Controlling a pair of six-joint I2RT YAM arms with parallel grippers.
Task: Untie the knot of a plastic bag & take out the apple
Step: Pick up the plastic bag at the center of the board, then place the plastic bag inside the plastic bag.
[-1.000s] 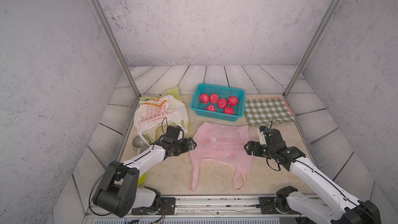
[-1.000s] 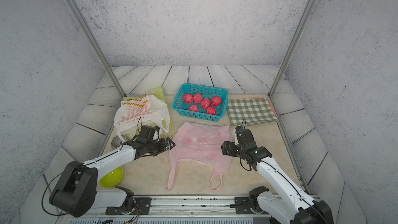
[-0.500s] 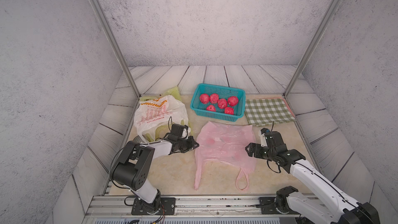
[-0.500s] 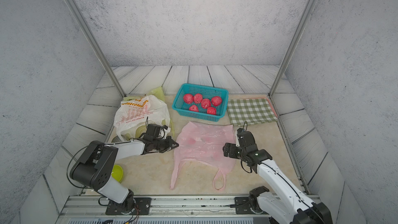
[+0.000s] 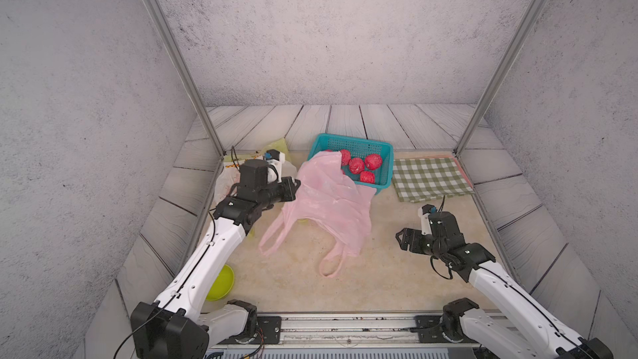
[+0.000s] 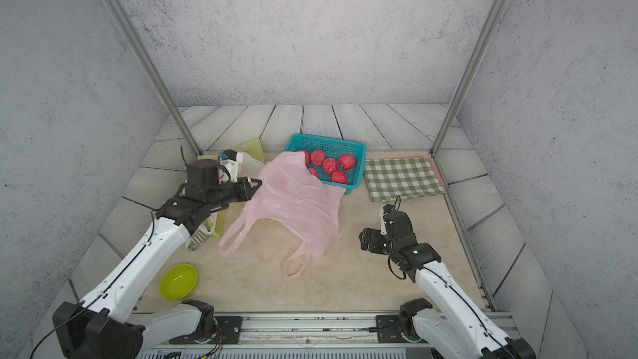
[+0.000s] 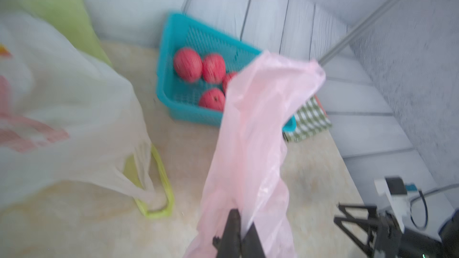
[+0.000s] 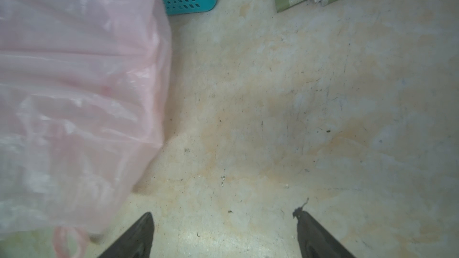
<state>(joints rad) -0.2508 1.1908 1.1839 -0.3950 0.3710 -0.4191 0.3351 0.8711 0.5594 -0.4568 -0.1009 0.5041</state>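
up goes the bag (image 5: 324,202), left gripper (image 5: 294,187) pinching its edge, right gripper (image 5: 402,240) backed off wide and empty; it hangs limp, likely already emptied.

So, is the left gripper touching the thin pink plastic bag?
Touching: the left wrist view shows the left gripper shut on the thin pink plastic bag.

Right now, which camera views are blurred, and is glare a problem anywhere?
Left wrist view: motion-smeared throughout, the apples and teal basket soft-edged. Right wrist view: the pink bag is blurry, the tabletop crisp. Both top views: sharp, evenly lit, soft shadows, no glare.
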